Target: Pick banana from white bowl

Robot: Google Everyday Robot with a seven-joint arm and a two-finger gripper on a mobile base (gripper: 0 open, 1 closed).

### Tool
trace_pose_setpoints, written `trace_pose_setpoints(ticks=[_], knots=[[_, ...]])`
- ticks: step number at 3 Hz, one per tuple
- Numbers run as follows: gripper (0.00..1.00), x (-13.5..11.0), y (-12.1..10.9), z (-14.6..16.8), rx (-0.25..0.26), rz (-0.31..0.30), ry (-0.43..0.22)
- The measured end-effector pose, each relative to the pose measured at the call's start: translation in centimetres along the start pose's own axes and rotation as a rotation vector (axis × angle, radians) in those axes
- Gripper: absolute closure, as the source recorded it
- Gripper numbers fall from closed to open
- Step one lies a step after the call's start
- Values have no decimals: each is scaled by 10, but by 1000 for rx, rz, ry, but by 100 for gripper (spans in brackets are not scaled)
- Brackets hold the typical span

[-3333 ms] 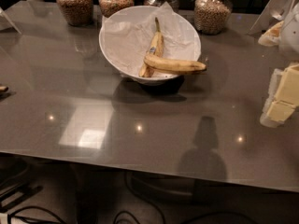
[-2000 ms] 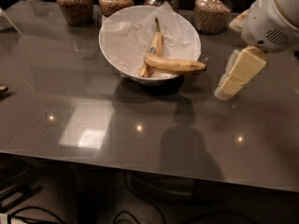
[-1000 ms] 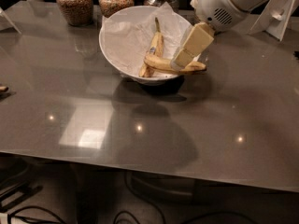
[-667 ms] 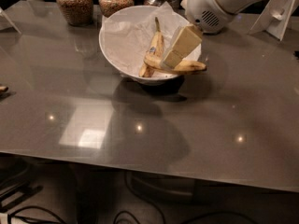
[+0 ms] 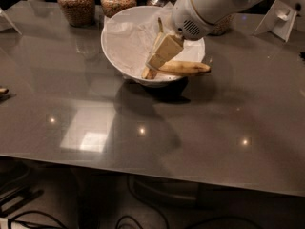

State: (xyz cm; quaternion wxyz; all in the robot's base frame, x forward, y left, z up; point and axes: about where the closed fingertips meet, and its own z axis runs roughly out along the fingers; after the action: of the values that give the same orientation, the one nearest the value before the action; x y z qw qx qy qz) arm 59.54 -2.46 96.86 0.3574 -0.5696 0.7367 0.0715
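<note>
The white bowl stands at the back middle of the grey table. Two bananas lie in it. The banana, yellow with brown speckles and dark ends, lies across the bowl's right rim and sticks out over it. A second banana with a long stem leans upright behind it, mostly hidden by my arm. My gripper reaches down into the bowl from the upper right, its cream tip right at the left end of the lying banana.
Several glass jars of grain stand in a row behind the bowl. A white stand is at the back right, a white edge at the far left. A small object lies at the table's left edge.
My arm has swung in from the right side of the table and lowered the gripper into the bowl, down to the bananas. The bananas and bowl have not moved.
</note>
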Motion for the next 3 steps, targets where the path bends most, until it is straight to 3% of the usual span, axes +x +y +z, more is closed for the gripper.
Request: trace_pose_setpoints(ticks=[1,2,3], knots=[[47,7,8,11,-17,34,22],[47,19,11,19,-16,64,52],[40,32,8,26,0,89,83]])
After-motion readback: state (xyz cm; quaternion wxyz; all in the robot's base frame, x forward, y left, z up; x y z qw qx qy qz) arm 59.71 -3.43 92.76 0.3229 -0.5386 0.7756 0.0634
